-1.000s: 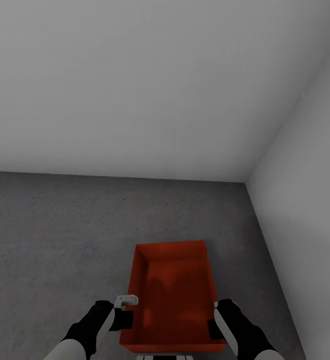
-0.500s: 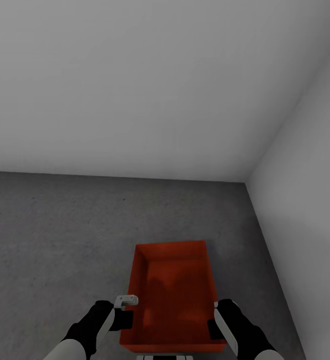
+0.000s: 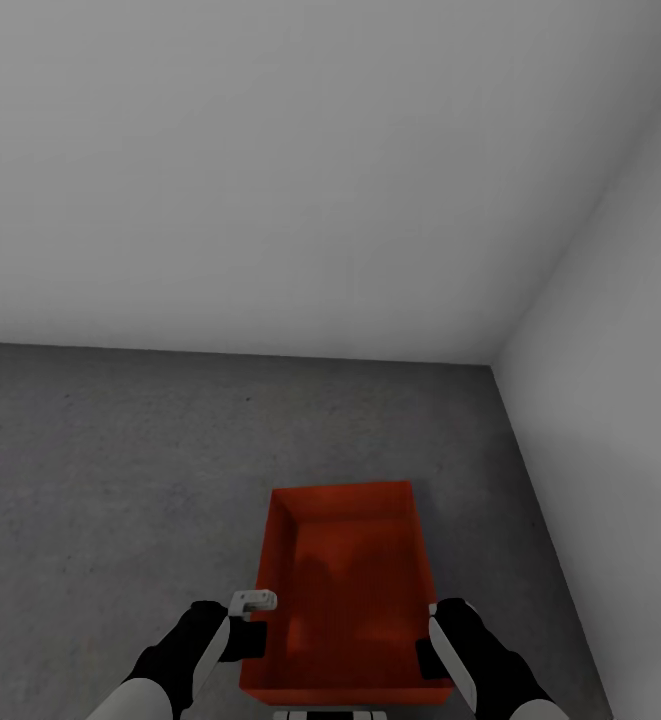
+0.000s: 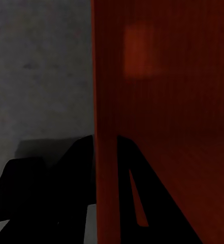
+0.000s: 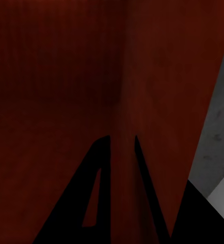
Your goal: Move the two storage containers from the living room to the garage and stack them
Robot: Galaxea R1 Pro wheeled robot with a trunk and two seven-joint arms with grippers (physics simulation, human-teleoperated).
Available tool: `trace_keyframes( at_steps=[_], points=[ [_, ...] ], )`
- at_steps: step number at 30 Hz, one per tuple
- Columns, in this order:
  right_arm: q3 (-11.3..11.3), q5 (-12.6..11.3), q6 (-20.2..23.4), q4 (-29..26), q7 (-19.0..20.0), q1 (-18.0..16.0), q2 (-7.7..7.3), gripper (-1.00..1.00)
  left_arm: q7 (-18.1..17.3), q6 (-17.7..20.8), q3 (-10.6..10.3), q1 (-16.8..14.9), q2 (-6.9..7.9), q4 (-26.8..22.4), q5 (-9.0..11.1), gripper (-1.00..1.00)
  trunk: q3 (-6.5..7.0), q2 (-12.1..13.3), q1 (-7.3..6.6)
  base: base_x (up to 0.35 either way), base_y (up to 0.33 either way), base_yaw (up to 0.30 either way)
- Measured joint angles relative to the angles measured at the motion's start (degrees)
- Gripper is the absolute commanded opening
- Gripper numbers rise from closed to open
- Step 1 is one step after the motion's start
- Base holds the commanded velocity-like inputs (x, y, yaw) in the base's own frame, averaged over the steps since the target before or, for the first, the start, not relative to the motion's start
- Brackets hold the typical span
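**Red bin held at both side walls in a grey corner**

Pale grey-white walls point(image 3: 300, 170) are meeting in a corner at the right of the head view, and the dark speckled concrete floor point(image 3: 110, 470) is spreading out below them. One red-orange storage container point(image 3: 345, 590) is sitting low in front of the robot, open top facing up, its long sides running away from the camera toward the back wall. Whether it is resting on the floor or hanging just above it cannot be told.

The left gripper point(image 3: 253, 625) is gripping the container's left side wall near the nearer end. In the left wrist view its dark fingers point(image 4: 73, 173) are straddling that thin red wall point(image 4: 105, 127), one outside over the concrete and one inside the bin, clamped onto it.

The right gripper point(image 3: 432, 640) is holding the opposite side wall, roughly level with the left one. In the right wrist view its fingers point(image 5: 91, 188) are pinching the red wall point(image 5: 123, 152) between them, with the bin's inside on one side and a strip of grey floor point(image 5: 213, 132) on the other.
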Motion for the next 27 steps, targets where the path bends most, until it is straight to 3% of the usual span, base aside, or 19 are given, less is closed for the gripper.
trace_keyframes(
  at_steps=[27],
  points=[
    [0.0, 0.0, 0.0, 0.0, 0.0, 0.0, 0.00, -1.00, 0.0, 0.0, 0.0, 0.0, 0.00, 0.0, 0.0, -1.00, 0.00, 0.0, 0.00, 0.000, 0.000, 0.000]
  ],
)
